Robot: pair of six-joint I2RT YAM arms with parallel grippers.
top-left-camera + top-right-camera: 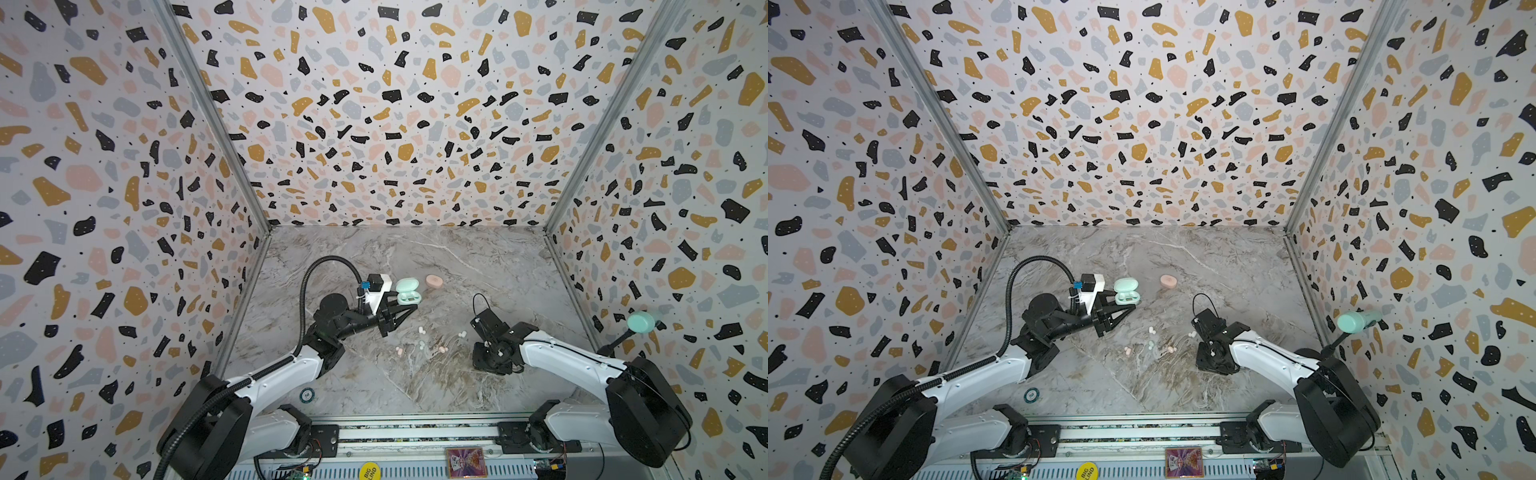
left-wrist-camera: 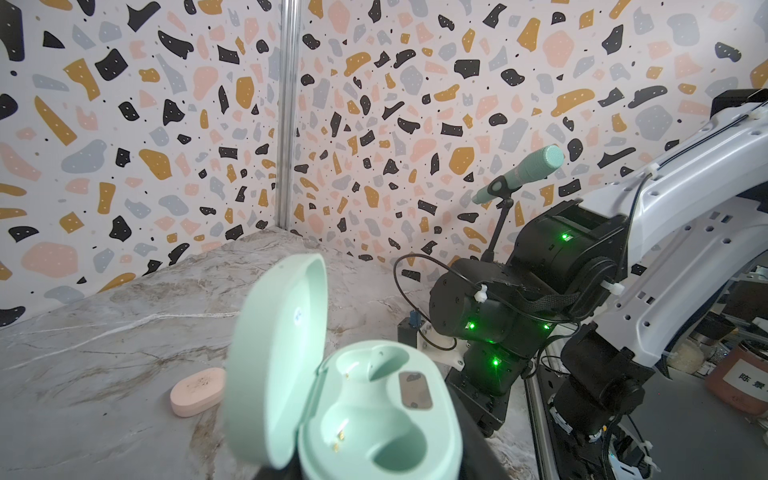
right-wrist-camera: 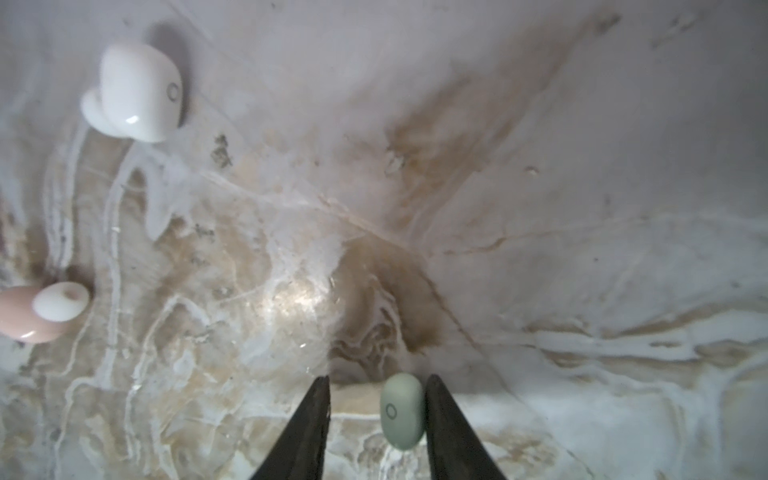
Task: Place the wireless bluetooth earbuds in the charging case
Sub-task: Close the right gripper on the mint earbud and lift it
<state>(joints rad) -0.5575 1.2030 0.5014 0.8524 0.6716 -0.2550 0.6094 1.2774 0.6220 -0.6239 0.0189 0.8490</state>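
Marble-patterned tabletop [image 1: 478, 266] inside speckled walls, inspected from the remote station. I find the right pincer [image 3: 377, 378] pointed down at the surface, its jaws partly open and astride a mint earbud [image 3: 402, 411]. One finger [image 3: 442, 419] touches the bud and the other stands clear of it, so nothing is gripped yet. A white earbud [image 3: 137, 91] and a pink earbud [image 3: 16, 316] lie well ahead of the tips, off to one side. My judgement is that the step in hand is the pick-up. To do it well I should centre the jaws on the bud before closing, since a one-sided push could skid so small and smooth a piece away. Then I should squeeze across its narrow width and lift straight. The left pincer [image 1: 413, 308] has its jaws closed on the open mint case [image 2: 374, 407], holding it well above the table. That case has its lid [image 2: 278, 353] raised and both wells empty. Beyond it from the left pincer, a pink case [image 1: 434, 281] lies shut, contents unseen.
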